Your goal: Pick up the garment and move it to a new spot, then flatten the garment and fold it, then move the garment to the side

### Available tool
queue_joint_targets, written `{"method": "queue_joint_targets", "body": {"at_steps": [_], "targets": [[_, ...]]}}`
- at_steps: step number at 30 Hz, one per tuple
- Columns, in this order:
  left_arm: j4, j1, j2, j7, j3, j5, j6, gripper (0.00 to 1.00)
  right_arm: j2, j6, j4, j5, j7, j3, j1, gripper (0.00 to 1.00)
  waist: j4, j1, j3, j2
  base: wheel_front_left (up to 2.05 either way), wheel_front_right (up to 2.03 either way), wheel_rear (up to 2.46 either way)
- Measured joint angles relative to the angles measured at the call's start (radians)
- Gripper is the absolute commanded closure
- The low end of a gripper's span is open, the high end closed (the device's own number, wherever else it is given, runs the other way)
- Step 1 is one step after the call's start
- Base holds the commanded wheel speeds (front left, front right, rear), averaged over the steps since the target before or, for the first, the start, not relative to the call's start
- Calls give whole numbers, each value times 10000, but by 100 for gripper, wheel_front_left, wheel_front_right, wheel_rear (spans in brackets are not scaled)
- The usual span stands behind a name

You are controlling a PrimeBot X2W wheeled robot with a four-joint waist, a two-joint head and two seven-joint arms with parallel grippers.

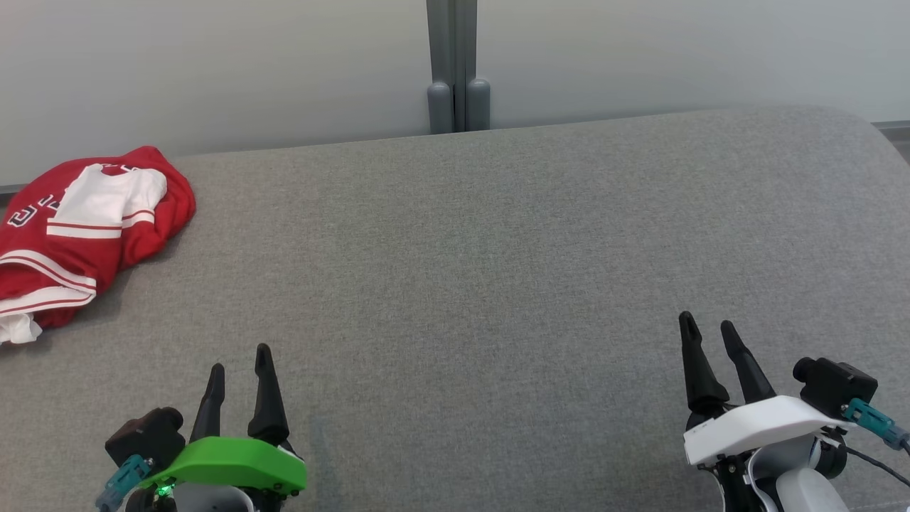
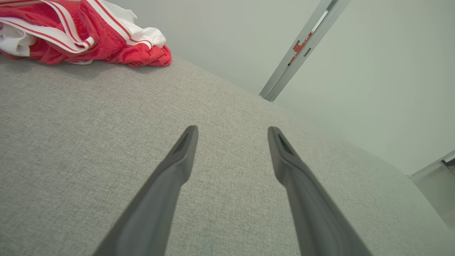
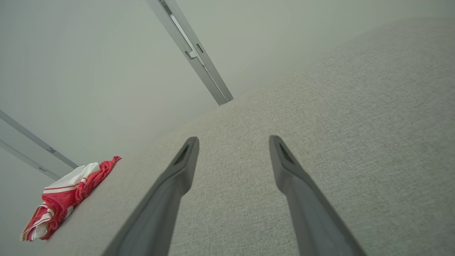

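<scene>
Your first job is the pick-up, and by the look of it nothing has started. The red-and-white jersey [image 1: 92, 227] lies bunched at the far left of the grey fabric surface [image 1: 455, 249], partly running off the left of the head view. Both grippers are well apart from it. The left gripper [image 1: 240, 359] hovers at the near left with its fingers spread and nothing between them. The right gripper [image 1: 707, 321] is at the near right, equally spread and empty.

Lead with the left arm, since it is much the closer. Aim for the thick red bulk in the middle of the heap, not the white panel lying on top (a pinch on that layer alone would probably peel it away and leave the rest behind). Bring the fingers down astride a fold, press into the cloth before you close, then lift it clear of the surface. Carry it toward the open middle, where there looks to be room to flatten it.

The heap's long axis runs diagonally. Its rounded red end lies far and to the right, towards the wall [image 1: 213, 64]. Its striped white-trimmed edges lie nearer you and to the left. You can't tell collar from hem in this crumple, so expect to find the true orientation once it hangs free.
</scene>
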Motion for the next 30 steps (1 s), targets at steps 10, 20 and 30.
{"method": "queue_joint_targets", "body": {"at_steps": [10,20,30], "targets": [[299,5,6,-234,-46,1018,98,0,-10,0,107,-1139,-259,94,-9,0,0,0,0,0,0,0,0],[495,5,13,-481,-188,1839,245,0,-17,0,146,-2130,-499,178,-23,0,9,0,14,0,0,0,0],[700,0,23,-673,-297,2579,349,0,-25,0,167,-3064,-690,201,-34,0,20,0,19,0,0,0,0]]}}
